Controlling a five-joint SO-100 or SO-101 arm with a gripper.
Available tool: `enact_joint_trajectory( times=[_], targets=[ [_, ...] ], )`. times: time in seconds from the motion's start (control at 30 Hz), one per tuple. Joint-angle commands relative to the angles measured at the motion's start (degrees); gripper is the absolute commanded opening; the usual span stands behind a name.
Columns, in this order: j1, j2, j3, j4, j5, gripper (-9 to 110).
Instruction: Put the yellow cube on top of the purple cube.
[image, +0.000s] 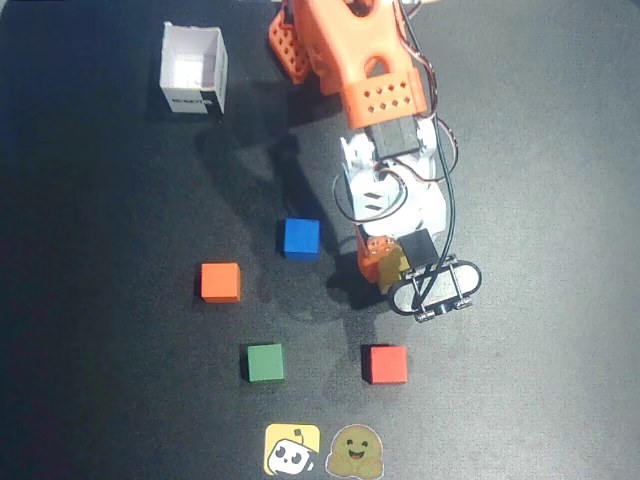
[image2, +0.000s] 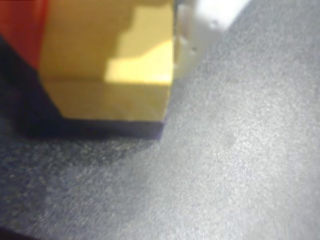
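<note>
Hand (image: 392, 268) grips yellow cube (image2: 107, 75) atop purple cube (image2: 145, 129); white box (image: 193, 68) sits empty.

The orange arm (image: 360, 60) is stretched down the overhead view, wrist bent low. The gripper (image: 392, 268) is seen closed around the yellow cube (image: 395, 265), an orange finger (image2: 20, 30) pressed against its left face in the wrist view.

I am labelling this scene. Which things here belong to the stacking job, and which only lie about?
Job:
- small pale-yellow cube, between the gripper fingers
- dark purple cube, only a thin edge beneath it

Lying about:
- blue cube
- orange cube
- green cube
- red cube
- white open box
- two flat stickers
</note>
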Motion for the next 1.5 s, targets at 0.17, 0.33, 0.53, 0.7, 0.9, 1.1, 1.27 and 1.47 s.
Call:
enact_joint_trajectory(
  times=[0.17, 0.33, 0.53, 0.7, 0.9, 1.1, 1.27, 1.47],
  targets=[
    [-0.7, 0.7, 1.49, -1.14, 0.97, 8],
    [-0.79, 1.67, 2.11, -1.14, 1.32, 14],
    [-0.79, 3.25, 2.81, -1.05, 2.29, 16],
    [-0.88, 3.87, 2.81, -1.14, 2.55, 17],
    [-0.88, 3.78, 2.2, -1.14, 2.9, 17],
    [-1.14, 4.31, 1.76, -1.05, 3.78, 24],
    [-1.58, 4.66, 1.76, -0.97, 5.45, 24],
    [-1.93, 6.15, 1.58, -0.35, 6.68, 24]
  ],
)
